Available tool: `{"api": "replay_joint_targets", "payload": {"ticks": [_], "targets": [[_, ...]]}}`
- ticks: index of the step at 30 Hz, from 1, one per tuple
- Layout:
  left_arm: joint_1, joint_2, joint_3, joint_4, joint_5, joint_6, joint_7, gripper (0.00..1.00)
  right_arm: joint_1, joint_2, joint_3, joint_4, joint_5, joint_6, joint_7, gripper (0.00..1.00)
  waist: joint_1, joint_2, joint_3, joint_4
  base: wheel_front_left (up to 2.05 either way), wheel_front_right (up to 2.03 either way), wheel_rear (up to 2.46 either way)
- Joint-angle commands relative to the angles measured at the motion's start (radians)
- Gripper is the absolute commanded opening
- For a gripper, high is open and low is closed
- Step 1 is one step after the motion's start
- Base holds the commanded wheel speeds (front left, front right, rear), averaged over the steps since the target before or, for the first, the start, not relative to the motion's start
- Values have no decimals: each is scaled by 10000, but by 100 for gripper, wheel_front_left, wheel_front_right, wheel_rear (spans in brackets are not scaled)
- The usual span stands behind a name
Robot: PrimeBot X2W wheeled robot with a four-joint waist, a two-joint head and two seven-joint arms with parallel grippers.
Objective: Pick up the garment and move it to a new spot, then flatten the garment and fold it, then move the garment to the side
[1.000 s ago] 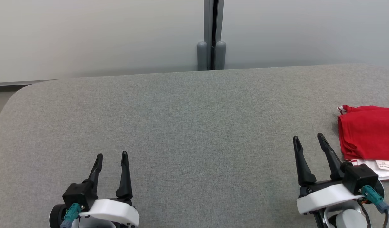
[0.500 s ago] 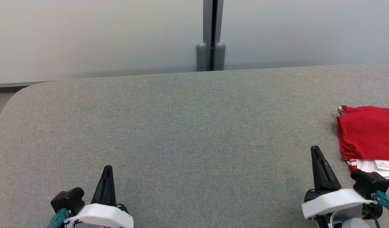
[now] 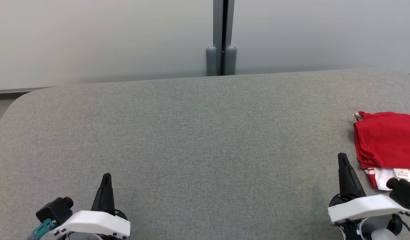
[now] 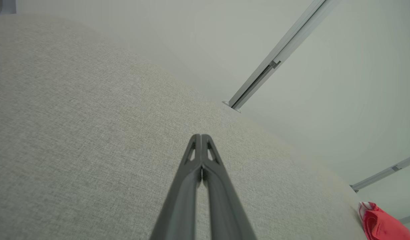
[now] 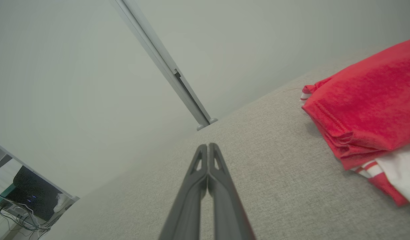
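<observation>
Both closed, holding nothing: left pincer (image 3: 106, 177) near-left, right pincer (image 3: 342, 158) near-right, both low over the grey table (image 3: 205, 133). Garment (image 3: 386, 140) lies folded, red over white, at the table's right side, just right of my right pincer, not touching. Looks like the final move-aside step is done. Next move, I reckon: keep the arms clear, and reopen only if the stack needs squaring.

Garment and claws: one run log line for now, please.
garment: folded, right side of table | left claw: shut, empty | right claw: shut, empty
</observation>
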Motion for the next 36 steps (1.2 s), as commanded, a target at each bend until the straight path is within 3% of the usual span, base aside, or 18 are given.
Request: {"api": "replay_joint_targets", "payload": {"ticks": [1,36], "targets": [[-348,53,125,-180,-394,-99,79,0,-164,-17,-112,-183,427,0,94,0,0,0,-5,-3,0,0,0],[-575,81,960,-302,-4319,-779,1216,0,-123,126,-893,-425,4653,1,1241,0,0,0,-117,-77,0,0,0]]}}
